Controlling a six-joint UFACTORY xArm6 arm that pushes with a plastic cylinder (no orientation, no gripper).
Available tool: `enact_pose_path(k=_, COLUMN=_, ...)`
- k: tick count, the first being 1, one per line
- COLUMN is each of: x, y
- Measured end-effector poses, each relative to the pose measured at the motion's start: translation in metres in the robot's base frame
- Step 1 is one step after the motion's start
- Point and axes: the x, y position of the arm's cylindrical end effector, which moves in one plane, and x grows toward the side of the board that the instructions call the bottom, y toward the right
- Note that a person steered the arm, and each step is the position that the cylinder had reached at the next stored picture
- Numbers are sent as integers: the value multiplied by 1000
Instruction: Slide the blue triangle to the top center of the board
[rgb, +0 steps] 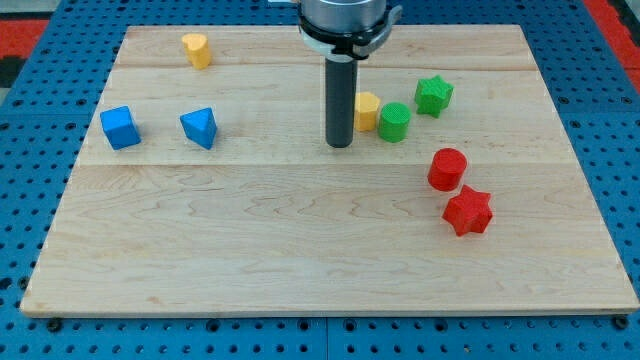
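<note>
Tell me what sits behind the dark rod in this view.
Behind my tip, on the view's right side, a yellow block pokes out, its left edge covered by the rod. A green cylinder sits right of it. Whether the rod touches the yellow block cannot be seen.

Spare blocks on my wooden board (300, 250), spread down both sides.

At the view's left I see a blue cube (120, 128), and a yellow block (197, 49) near the top edge. Right of centre, another yellow block (368, 109) touches a green cylinder (394, 122), with a green star (434, 95) just beside it, up and to the right. Lower right, a red cylinder (447, 169) sits just above a red star (468, 210). Blue pegboard (30, 200) surrounds the board.
</note>
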Motion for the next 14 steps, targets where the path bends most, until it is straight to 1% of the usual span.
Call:
enact_pose_path(k=1, x=35, y=19)
enact_pose_path(k=2, x=67, y=-69)
enact_pose_path(k=3, x=43, y=-183)
enact_pose_path(k=4, x=14, y=-196)
enact_pose_path(k=5, x=-16, y=-153)
enact_pose_path(k=6, x=-39, y=-146)
enact_pose_path(k=7, x=-46, y=-155)
enact_pose_path(k=8, x=-69, y=-161)
enact_pose_path(k=9, x=-94, y=-180)
enact_pose_path(k=10, x=-116, y=-154)
enact_pose_path(k=11, x=-124, y=-105)
enact_pose_path(k=12, x=-129, y=-77)
enact_pose_path(k=13, x=-133, y=-145)
enact_pose_path(k=14, x=-142, y=-158)
